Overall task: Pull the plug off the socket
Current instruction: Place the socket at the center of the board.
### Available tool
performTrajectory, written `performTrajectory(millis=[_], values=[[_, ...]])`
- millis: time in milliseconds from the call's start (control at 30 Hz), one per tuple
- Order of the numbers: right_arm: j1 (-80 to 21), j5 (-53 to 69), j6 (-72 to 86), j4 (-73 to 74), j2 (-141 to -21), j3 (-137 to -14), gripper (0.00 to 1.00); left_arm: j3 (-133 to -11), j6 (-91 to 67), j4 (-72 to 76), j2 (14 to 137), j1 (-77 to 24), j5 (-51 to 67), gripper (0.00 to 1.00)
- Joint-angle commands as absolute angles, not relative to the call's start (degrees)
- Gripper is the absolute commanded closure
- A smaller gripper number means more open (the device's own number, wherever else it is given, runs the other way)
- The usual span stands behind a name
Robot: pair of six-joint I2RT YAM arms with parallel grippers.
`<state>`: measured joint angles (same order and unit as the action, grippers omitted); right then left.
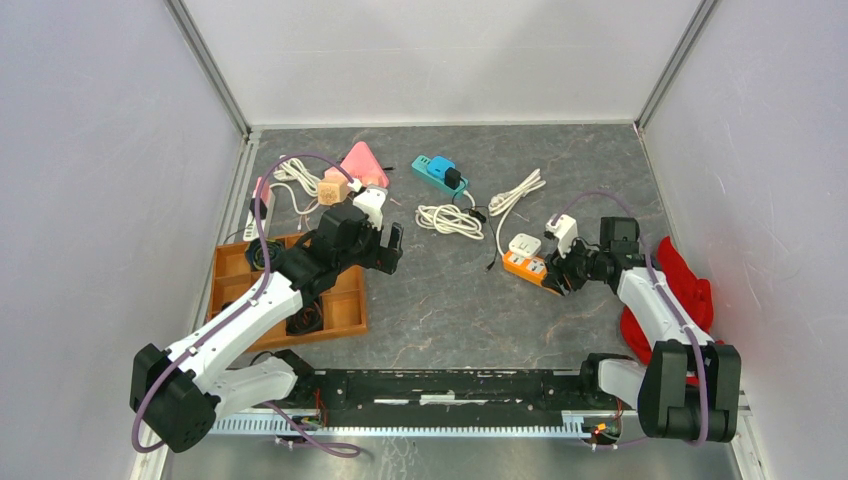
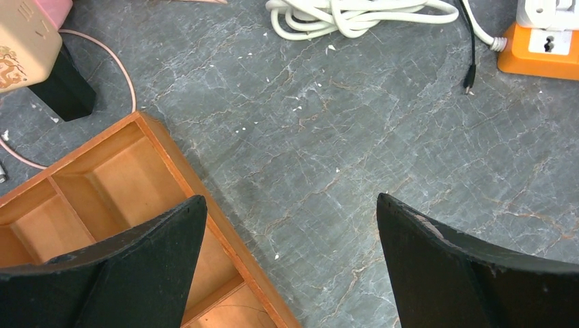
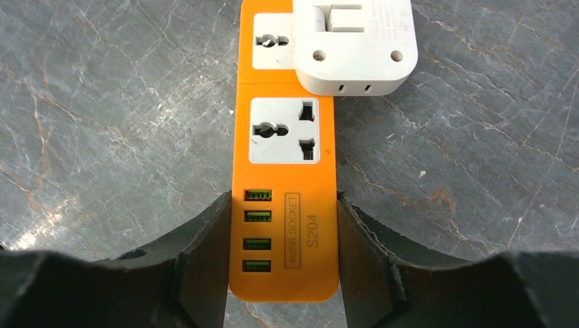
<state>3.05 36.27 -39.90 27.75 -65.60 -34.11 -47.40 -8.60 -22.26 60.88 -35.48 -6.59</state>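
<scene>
Right gripper [image 3: 283, 205]: grips orange power strip [image 3: 319, 229] at USB end, probably anchoring it. Leaves white plug [image 3: 355, 48] exposed at 12 o'clock. Left gripper [image 2: 290, 201]: gapes wide, empty, free to pull.

Overhead view and both close, downward wrist views share the socket [image 1: 522, 267].

Grey veined counter [image 1: 450, 310], flecked with white specks. Lying directly on it: wooden tray [image 1: 345, 305] at near left; orange socket strip [image 1: 527, 268] right of centre; teal strip [image 1: 432, 168] at rear; coiled white cable [image 1: 450, 220] between them; pink block [image 1: 362, 162] rear left; red cloth [image 1: 690, 285] at right edge.
</scene>
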Motion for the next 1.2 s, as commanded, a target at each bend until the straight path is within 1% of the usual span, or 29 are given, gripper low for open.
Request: performTrajectory(millis=[0, 200, 267, 400, 467, 567, 633, 767, 867, 900, 1000, 1167], values=[[0.6, 35.8, -44.4, 29.0, -67.1, -33.5, 0.8, -47.2, -5.9, -21.4, 60.6, -35.6, -8.0, 0.0], [-4.5, 36.6, -49.5, 31.9, -72.0, -33.6, 0.65, -47.1, -5.9, -21.4, 60.3, -35.6, -8.3, 0.0], [-5.9, 36.8, -50.5, 32.6, -74.0, -33.9, 0.57, -47.1, -5.9, -21.4, 60.3, -35.6, -8.4, 0.0], [-7.7, 37.5, -51.4, 33.7, -77.4, -34.9, 0.48, -47.1, -5.8, -21.4, 60.4, -35.6, -8.5, 0.0], [-8.6, 38.3, -52.2, 34.7, -78.6, -35.4, 0.42, -47.1, -5.8, -21.4, 60.4, -35.6, -8.4, 0.0], [-10.2, 39.5, -54.1, 36.9, -79.3, -36.4, 0.26, -47.1, -5.7, -21.4, 60.5, -35.6, -8.5, 0.0], [-11.2, 40.5, -55.8, 39.0, -79.7, -37.3, 0.19, -47.1, -5.8, -21.4, 60.6, -35.6, -8.5, 0.0], [-13.0, 42.6, -58.7, 43.5, -81.4, -39.8, 0.13, -47.1, -5.8, -21.4, 60.8, -35.6, -8.5, 0.0], [-14.3, 44.5, -60.7, 47.9, -83.0, -42.2, 0.11, -47.1, -5.9, -21.4, 60.9, -35.6, -8.1, 0.0], [-14.8, 44.9, -61.1, 49.0, -83.6, -42.9, 0.09, -47.2, -5.9, -21.4, 61.0, -35.6, -8.1, 0.0], [-16.7, 45.5, -62.5, 51.7, -84.2, -44.4, 0.09, -47.2, -5.9, -21.4, 60.9, -35.6, -7.9, 0.0], [-22.3, 45.5, -60.5, 51.0, -84.6, -46.1, 0.09, -47.1, -6.2, -20.3, 59.4, -35.6, -5.1, 0.0]])
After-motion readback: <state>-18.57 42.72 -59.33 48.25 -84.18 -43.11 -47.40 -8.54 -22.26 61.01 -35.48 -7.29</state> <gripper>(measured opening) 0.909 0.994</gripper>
